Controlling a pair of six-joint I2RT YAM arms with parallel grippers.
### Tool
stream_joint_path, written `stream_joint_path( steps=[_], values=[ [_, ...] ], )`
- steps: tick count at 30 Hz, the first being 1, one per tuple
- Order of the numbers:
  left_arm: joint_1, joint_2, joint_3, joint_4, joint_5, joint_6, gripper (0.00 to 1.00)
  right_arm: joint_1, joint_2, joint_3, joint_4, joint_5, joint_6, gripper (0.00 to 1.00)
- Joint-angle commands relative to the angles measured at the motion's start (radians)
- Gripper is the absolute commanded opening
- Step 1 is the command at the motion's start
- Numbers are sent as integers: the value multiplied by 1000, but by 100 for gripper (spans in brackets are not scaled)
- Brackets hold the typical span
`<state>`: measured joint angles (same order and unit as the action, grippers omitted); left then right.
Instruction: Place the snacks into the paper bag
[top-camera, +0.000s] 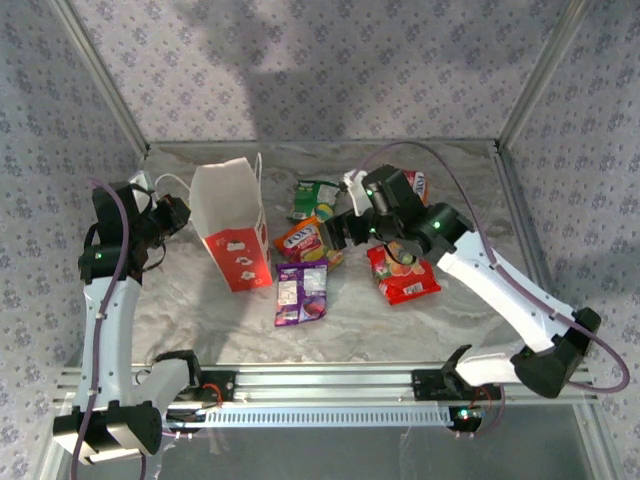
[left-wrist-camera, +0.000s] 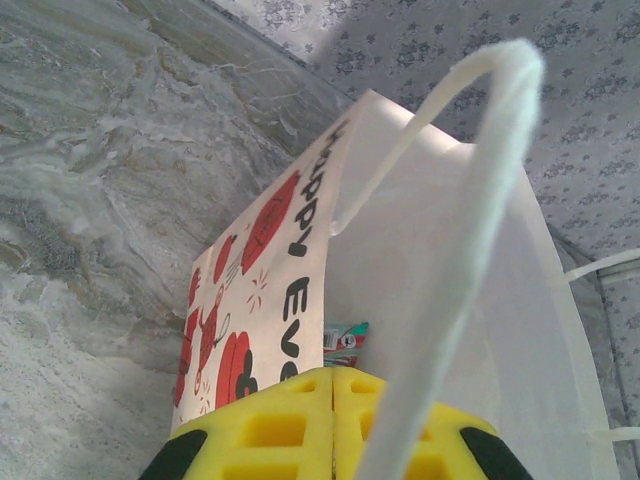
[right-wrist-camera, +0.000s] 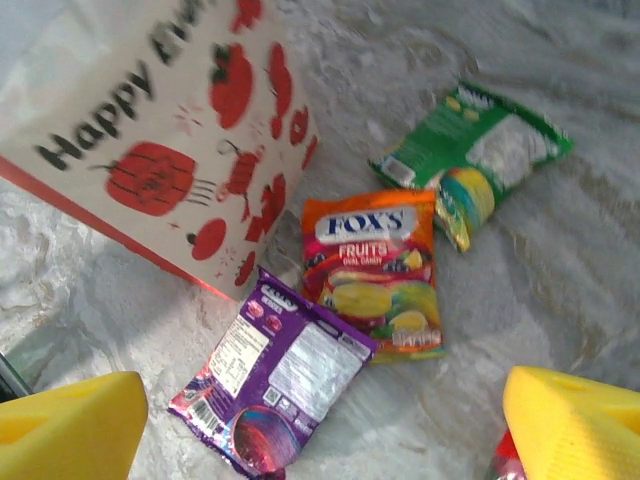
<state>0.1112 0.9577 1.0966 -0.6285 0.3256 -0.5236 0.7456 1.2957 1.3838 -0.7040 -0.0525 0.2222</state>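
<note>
Left fingers (left-wrist-camera: 290, 430) are closed, apparently pinching the rim of the paper bag (top-camera: 225, 195) beside its cord handle (left-wrist-camera: 470, 200). The bag stands upright on the left of the surface (top-camera: 200, 310), mouth up. A teal-edged packet (left-wrist-camera: 346, 340) shows low inside it.

Right fingers (right-wrist-camera: 575, 420) are spread wide and hold nothing, hovering above the loose snacks. The orange packet (right-wrist-camera: 375, 265) lies directly ahead. The purple packet (right-wrist-camera: 270, 380) touches its lower left corner, the green packet (right-wrist-camera: 470, 150) lies beyond, and the red packet (top-camera: 403, 272) is just beside one finger.

Judgement: the step in hand is picking the next packet, probably the orange one.
- The packets are flat and glossy, so pinch across a raised crimped edge, not the flat face.
- Come down clear of the purple packet so it is not dragged along.
- The left side should hold the bag mouth open and steady for the drop.
</note>
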Motion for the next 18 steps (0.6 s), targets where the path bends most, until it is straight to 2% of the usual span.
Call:
stream_joint_path(
  steps=[1, 6, 12, 16, 18],
  values=[
    [6, -1, 26, -10, 1, 19, 6, -29, -45, -97, 41, -64, 105, 93],
    [6, -2, 22, -14, -7, 22, 6, -83, -98, -183, 55, -68, 180, 94],
    [6, -11, 25, -21, -12, 31, 6, -100, -80, -315, 98, -172, 256, 93],
    [6, -9, 39, -43, -41, 53, 6, -60, -78, -371, 172, -41, 334, 89],
    [5, -9, 44, -43, -45, 61, 6, -41, -76, -395, 215, -19, 359, 87]
  ],
)
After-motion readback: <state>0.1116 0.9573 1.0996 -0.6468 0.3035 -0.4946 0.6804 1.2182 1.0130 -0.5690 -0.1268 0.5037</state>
